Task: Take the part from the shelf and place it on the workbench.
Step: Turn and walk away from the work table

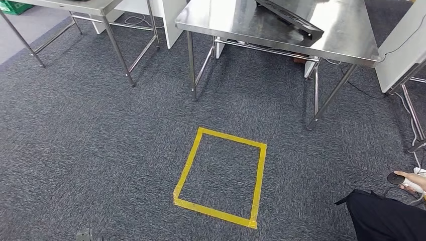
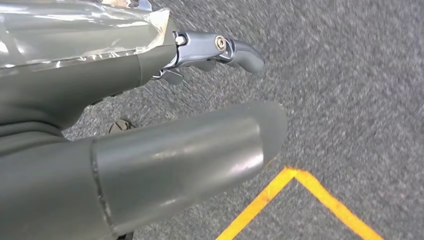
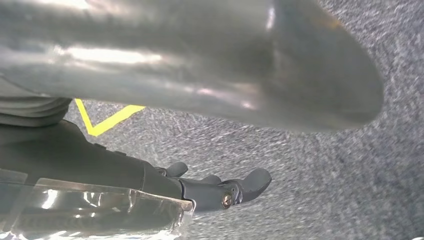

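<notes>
- The left hand [image 2: 150, 130] is hanging over the grey carpet [image 1: 100, 150]; its thumb and darker fingers [image 2: 235, 50] are lying apart with nothing between them, so it is holding nothing.
- The right hand [image 3: 210, 100] is likewise hanging over the carpet, fingers [image 3: 240, 187] extended and well clear of the thumb, carrying nothing.
- A yellow tape square [image 1: 221, 175] is lying on the floor ahead of the robot, and a corner of it is appearing beside each hand in the wrist views.
- A steel table [image 1: 351, 45] is standing beyond the square (judged to be the workbench, though this cannot be confirmed). A dark, flat, elongated object [image 1: 291, 17] is resting on it, cut off by the frame edge.
- Whether that object is the part cannot be told. Its long axis is running diagonally across the tabletop, its visible end pointing toward the table's near right corner.
- A second steel table [image 1: 90, 7] is standing at the far left; a person's hand [image 1: 414, 181] holding a small controller is showing at the right edge.
- Judgement on progress: with both hands empty, the robot is either not yet carrying the part or has already set it down; the pictures are not settling which.
</notes>
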